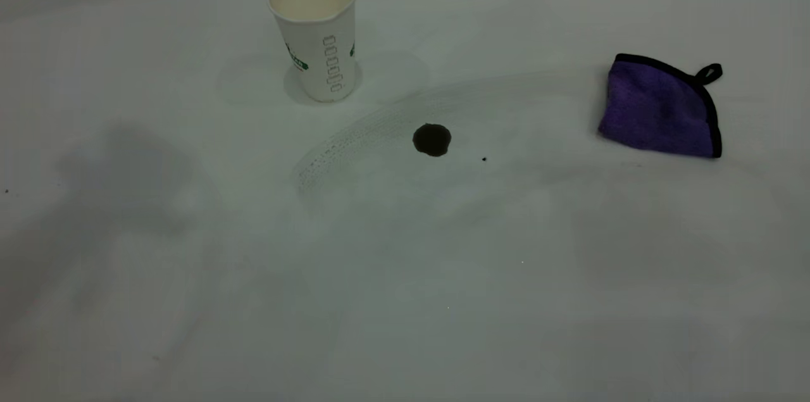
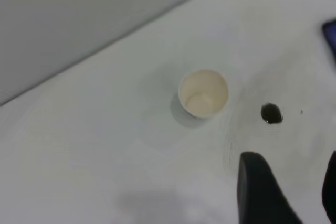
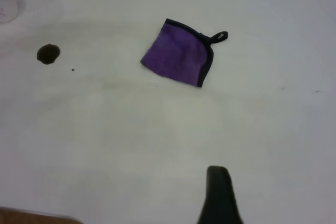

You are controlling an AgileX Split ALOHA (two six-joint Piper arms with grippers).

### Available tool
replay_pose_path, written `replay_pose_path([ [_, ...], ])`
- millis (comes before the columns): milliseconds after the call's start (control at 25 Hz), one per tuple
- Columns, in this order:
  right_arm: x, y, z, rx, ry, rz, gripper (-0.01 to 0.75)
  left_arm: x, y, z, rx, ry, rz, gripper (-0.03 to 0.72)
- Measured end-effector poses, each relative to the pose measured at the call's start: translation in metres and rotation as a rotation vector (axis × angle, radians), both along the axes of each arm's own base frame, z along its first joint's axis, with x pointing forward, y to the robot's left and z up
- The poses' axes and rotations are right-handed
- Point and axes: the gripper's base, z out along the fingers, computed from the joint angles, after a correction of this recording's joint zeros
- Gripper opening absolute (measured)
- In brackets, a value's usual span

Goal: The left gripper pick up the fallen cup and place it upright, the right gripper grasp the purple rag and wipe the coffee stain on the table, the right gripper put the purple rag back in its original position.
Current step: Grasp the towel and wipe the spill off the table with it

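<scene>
The white cup (image 1: 313,35) stands upright at the back of the table (image 1: 405,301), its cream inside showing in the left wrist view (image 2: 203,94). The coffee stain (image 1: 431,139) is a round dark blot in front of and right of the cup; it also shows in both wrist views (image 2: 271,113) (image 3: 48,53). The purple rag (image 1: 658,107) lies flat at the right, loop at its far corner (image 3: 178,56). My left gripper (image 2: 294,182) is about half open and empty, above the table, apart from the cup. Only a dark part of my right gripper (image 3: 218,195) shows, well short of the rag. Neither gripper is in the exterior view.
A tiny black speck (image 1: 484,159) lies just right of the stain. A faint grey arc of smear marks (image 1: 354,136) curves from left of the stain toward the rag. A grey wall (image 2: 79,14) runs behind the table.
</scene>
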Motion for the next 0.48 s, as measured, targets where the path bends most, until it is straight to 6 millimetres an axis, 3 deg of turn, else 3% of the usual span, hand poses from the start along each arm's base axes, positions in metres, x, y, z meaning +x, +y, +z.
replay_pose_path([
  [280, 0.0, 0.0, 0.0, 0.0, 0.0, 0.0, 0.588, -0.102, 0.023, 0.003, -0.019, -0.071, 0.067, 0.275],
  [400, 0.0, 0.0, 0.0, 0.0, 0.0, 0.0, 0.588, -0.136, 0.03, -0.012, -0.063, -0.054, 0.114, 0.26],
  [480, 0.0, 0.0, 0.0, 0.0, 0.0, 0.0, 0.588, -0.152, 0.033, -0.034, -0.091, -0.002, 0.157, 0.253],
])
